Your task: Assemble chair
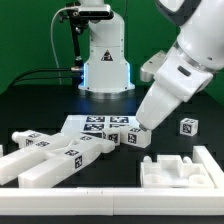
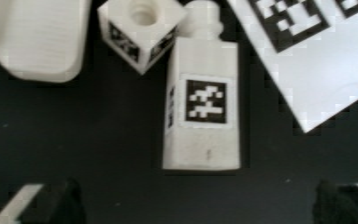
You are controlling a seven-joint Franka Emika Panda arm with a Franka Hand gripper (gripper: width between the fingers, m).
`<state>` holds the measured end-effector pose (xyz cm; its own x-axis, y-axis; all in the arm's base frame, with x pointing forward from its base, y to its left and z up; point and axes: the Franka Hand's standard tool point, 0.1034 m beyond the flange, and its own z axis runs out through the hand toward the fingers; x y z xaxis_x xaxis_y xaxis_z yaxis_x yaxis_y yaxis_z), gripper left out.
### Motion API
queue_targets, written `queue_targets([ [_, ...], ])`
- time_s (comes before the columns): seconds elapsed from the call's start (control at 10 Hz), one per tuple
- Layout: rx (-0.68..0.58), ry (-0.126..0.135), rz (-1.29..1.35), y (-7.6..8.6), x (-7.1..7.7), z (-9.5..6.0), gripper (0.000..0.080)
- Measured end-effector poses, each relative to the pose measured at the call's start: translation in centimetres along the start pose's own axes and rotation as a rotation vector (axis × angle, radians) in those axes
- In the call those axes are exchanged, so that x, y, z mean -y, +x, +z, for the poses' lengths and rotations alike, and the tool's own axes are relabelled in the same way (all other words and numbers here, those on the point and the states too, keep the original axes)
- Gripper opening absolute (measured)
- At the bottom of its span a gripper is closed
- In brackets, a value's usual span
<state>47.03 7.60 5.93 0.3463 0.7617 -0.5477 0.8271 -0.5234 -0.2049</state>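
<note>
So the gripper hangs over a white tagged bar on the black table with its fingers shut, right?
Not shut: the wrist view shows the gripper hanging over the white tagged bar on the black table with its fingers wide open.

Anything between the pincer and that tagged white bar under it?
Nothing visible: the matte white plastic bar with a square tag lies uncovered below the open pincer. A white tagged block sits beside one end.
</note>
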Motion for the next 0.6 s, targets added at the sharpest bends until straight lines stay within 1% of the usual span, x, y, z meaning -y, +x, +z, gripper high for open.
queue_targets([
  [0.1, 0.056, 0.018, -0.013, 0.1, 0.6, 0.1, 0.0648],
  [0.3, 0.186, 0.058, -0.048, 0.9, 1.8, 0.4, 0.0648],
  [0.4, 0.181, 0.040, 0.007, 1.5, 2.1, 0.9, 0.0648],
  [0.5, 0.178, 0.037, 0.052, 1.3, 2.1, 1.5, 0.0648],
  [0.6, 0.181, 0.098, 0.047, 0.8, 2.1, 2.0, 0.0648],
])
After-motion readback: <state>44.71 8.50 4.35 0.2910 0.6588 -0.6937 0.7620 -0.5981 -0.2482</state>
